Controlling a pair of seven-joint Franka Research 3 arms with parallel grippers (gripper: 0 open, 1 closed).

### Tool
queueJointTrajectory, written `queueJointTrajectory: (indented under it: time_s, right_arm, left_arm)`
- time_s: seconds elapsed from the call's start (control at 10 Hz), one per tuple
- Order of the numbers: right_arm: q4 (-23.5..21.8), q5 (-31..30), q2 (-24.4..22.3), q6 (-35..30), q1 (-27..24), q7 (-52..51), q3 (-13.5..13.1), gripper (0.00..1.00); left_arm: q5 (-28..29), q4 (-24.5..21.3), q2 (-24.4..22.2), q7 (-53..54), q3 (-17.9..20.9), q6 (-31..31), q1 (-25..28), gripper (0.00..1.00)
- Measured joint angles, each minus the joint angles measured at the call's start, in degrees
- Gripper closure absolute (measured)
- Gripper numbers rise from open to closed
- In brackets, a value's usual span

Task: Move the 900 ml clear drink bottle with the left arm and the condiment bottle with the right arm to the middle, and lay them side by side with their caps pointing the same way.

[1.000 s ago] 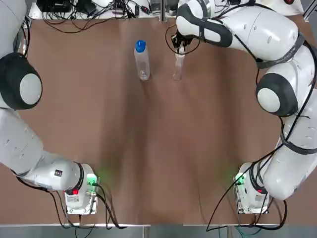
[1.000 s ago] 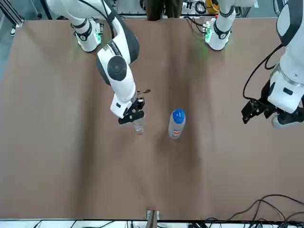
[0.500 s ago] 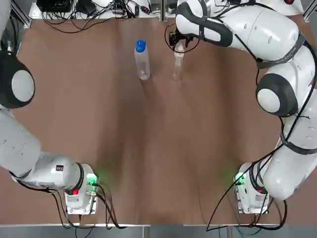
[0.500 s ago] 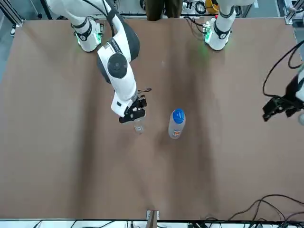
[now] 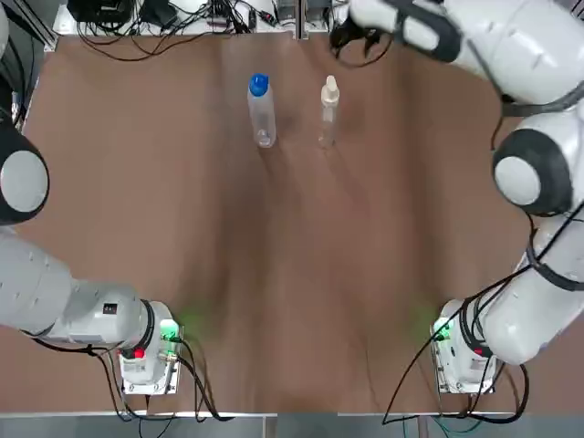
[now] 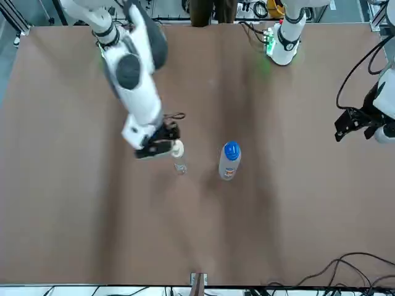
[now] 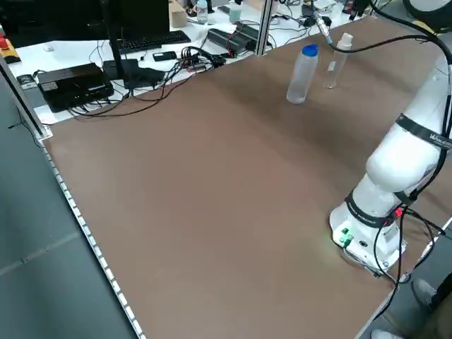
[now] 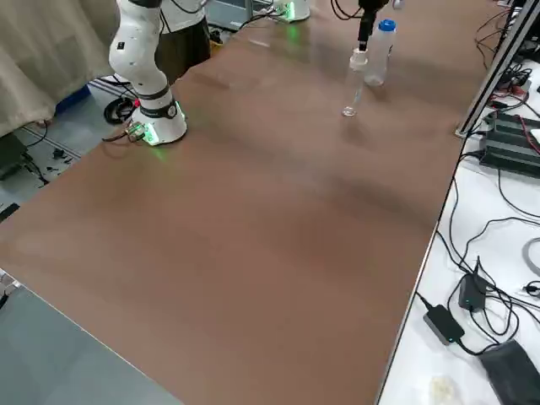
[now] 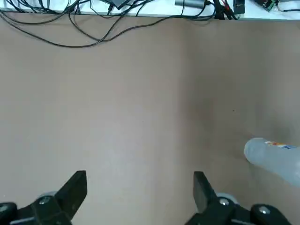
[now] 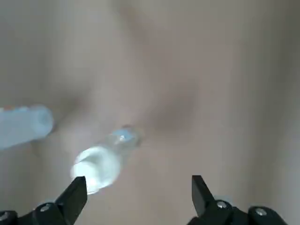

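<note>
The clear drink bottle [image 5: 261, 111] with a blue cap stands upright at the far middle of the table. Just to its right stands the thin condiment bottle [image 5: 328, 114] with a pale cap, also upright. My right gripper [image 5: 350, 36] is open and hangs above and beyond the condiment bottle, holding nothing. In the right wrist view the right gripper [image 10: 137, 190] looks down on the condiment bottle [image 10: 105, 161], which is off to one side of the gap. My left gripper [image 6: 344, 123] is open and sits far out at the table's left side. The drink bottle [image 9: 274, 157] shows at the edge of its wrist view.
The arm bases [image 5: 146, 351] [image 5: 464, 354] with green lights sit along the near edge. Cables and electronics [image 5: 164, 18] lie past the table's far edge. Open brown tabletop [image 5: 292, 274] stretches between the bottles and the bases.
The right gripper has come off the condiment bottle's top and moved up and toward the far edge. The left arm has swung farther out to the left. Both bottles stay put.
</note>
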Motion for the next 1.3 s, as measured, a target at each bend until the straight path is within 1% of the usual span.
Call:
queueJointTrajectory:
  time_s: [0.2,0.3,0.5,0.7,0.8,1.0,1.3]
  right_arm:
    - [-4.29,-0.06,-9.03,-4.91,-8.36,-3.55,-0.11,0.01]
    - [-5.48,-0.05,-12.09,-8.13,-11.91,-5.42,-0.12,0.01]
    - [-6.17,0.08,-15.88,-14.51,-18.19,-10.23,0.01,0.01]
    - [-5.75,0.13,-17.81,-19.39,-23.54,-17.25,0.58,0.01]
    - [-5.56,0.16,-18.17,-20.77,-26.17,-19.86,1.1,0.01]
    - [-5.59,0.26,-18.31,-22.41,-30.83,-23.69,3.16,0.02]
    - [-6.44,0.29,-19.31,-22.88,-31.69,-24.6,4.11,0.02]
  left_arm:
    - [0.0,-0.13,0.05,1.28,0.0,0.12,0.02,0.0]
    - [-0.01,-0.21,0.11,1.34,-0.03,0.13,-0.04,0.0]
    - [0.0,-0.25,0.15,1.41,0.03,0.3,0.1,0.0]
    - [0.0,-0.25,0.15,1.61,0.02,0.4,0.1,0.0]
    - [0.0,-0.24,0.15,1.81,0.01,0.42,0.07,0.0]
    - [0.0,-0.22,0.15,1.89,-0.02,0.46,0.01,0.0]
    - [-0.01,0.49,0.11,1.89,-0.02,0.72,0.05,0.0]
